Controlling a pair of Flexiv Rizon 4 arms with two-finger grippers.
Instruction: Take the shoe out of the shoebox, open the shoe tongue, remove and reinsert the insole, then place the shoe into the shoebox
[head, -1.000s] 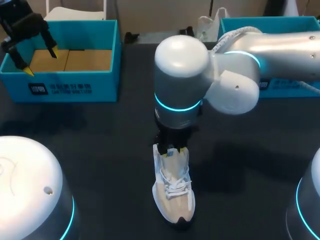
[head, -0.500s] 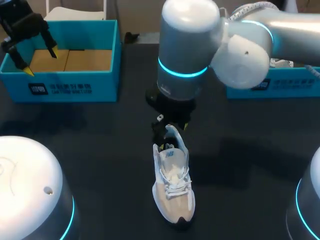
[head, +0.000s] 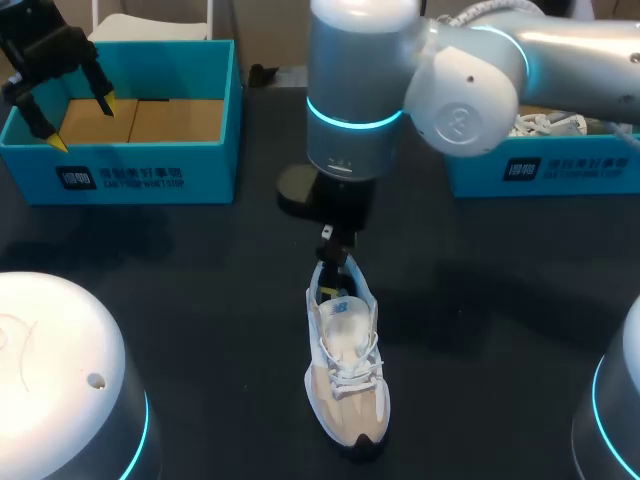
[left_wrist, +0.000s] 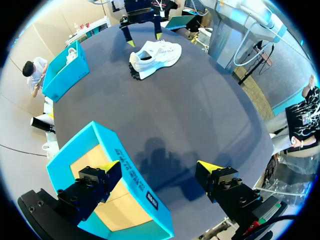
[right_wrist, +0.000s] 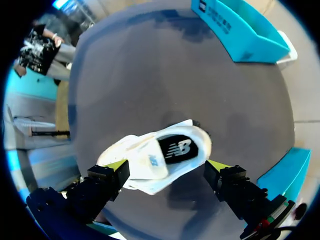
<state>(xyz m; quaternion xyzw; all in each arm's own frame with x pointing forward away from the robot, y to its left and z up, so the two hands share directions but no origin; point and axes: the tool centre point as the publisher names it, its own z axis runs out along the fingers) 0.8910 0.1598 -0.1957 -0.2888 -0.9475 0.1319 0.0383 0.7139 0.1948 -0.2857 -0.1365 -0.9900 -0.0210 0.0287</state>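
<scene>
A white and beige shoe (head: 346, 367) lies on the dark table, toe toward the front edge. Its mouth gapes, and the dark insole (right_wrist: 177, 148) shows inside. My right gripper (head: 336, 258) hangs open just above the heel end. In the right wrist view the shoe (right_wrist: 150, 160) lies below and between the spread fingers (right_wrist: 116, 165), which do not grip it. My left gripper (head: 80, 122) stands open over the empty blue shoebox (head: 150, 170) at the back left. In the left wrist view one finger is over that shoebox (left_wrist: 125, 165) and the shoe (left_wrist: 155, 52) is far ahead.
A second blue box (head: 545, 170) at the back right holds another white shoe (head: 550, 125). The white bases of the arms (head: 60, 380) fill both front corners. My right arm's thick wrist (head: 360, 90) hangs over the table's middle.
My right gripper has opened, let go at the shoe's mouth and risen off it, toward the back. The shoe stays on the table. My left arm has not moved.
</scene>
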